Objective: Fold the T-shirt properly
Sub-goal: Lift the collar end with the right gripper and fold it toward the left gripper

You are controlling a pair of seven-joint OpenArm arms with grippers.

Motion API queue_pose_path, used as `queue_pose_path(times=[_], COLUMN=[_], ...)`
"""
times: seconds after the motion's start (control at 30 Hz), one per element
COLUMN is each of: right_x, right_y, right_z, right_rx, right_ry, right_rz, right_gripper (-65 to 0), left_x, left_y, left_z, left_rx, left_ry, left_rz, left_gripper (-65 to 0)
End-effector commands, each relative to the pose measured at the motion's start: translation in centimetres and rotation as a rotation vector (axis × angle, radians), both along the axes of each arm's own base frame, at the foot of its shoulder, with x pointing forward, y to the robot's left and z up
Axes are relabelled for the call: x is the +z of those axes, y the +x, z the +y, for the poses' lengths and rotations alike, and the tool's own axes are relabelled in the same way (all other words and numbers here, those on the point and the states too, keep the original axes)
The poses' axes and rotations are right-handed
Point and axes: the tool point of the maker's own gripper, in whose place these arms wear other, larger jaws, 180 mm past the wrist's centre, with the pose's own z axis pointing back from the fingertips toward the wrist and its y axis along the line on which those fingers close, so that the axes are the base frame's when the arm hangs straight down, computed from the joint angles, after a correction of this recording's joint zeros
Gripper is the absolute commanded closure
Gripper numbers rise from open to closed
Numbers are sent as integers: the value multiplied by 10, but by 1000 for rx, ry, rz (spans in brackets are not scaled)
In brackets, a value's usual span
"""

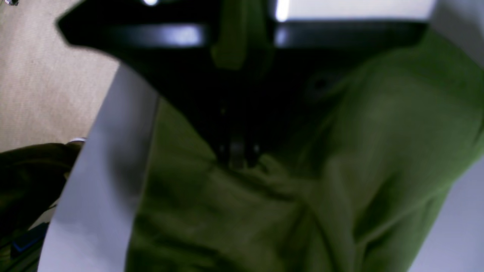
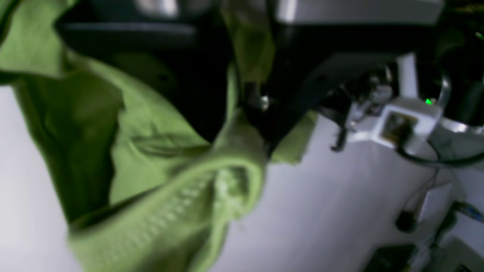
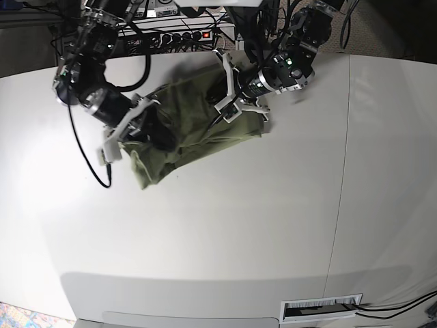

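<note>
1. Two arms of mine reach in from the far side of the surface, both working at the T-shirt. In the base view, my right arm is on the left and my left arm on the right.
2. T-shirt: green, rumpled, held up between my grippers over the far part of the surface, left of centre. A loose fold comes toward the near side below my right arm. The cloth runs on to the right, under my left arm.
3. Right end effector: pinching the T-shirt. Cloth bunches between the tips, and a stitched hem curls over just beside them. More loose folds to the left in the wrist view; blurred up close.
4. Left end effector: pressed together, holding the T-shirt up off the surface. Creases spread out from the contact. Too dark at the tips to tell how much cloth is caught.
5. Wrist view, left arm: the T-shirt is held up near the surface's edge, with a pale, textured floor beyond. Dark fabric shows at the lower left, outside that edge.
6. Wrist view, right arm: black-and-white hardware to the right, out of focus, well apart from the pinched cloth.
7. Near edge of the surface, right of centre in the base view: a white slotted fixture, dark cables running off to the right.
</note>
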Motion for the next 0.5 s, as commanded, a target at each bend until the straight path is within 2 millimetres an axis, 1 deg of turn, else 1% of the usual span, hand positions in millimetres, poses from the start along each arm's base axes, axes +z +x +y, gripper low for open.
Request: queue_pose_path(times=[0.0, 0.13, 0.23, 0.33, 0.47], right_x=[18, 19, 22, 24, 23], right_y=[9, 7, 4, 2, 2], right_z=[11, 48, 67, 75, 76], right_rx=[13, 86, 126, 145, 149], right_ry=[32, 67, 95, 106, 106], right_rz=[-66, -67, -70, -71, -70], right_gripper=[0, 0, 0, 0, 0], left_x=[4, 3, 7, 12, 18], left_y=[1, 1, 1, 5, 21], left_z=[-2, -1, 2, 8, 27], left_rx=[-4, -8, -17, -13, 88], left_ry=[2, 14, 42, 99, 191], left_rz=[-11, -7, -9, -37, -89], left_gripper=[0, 0, 0, 0, 0])
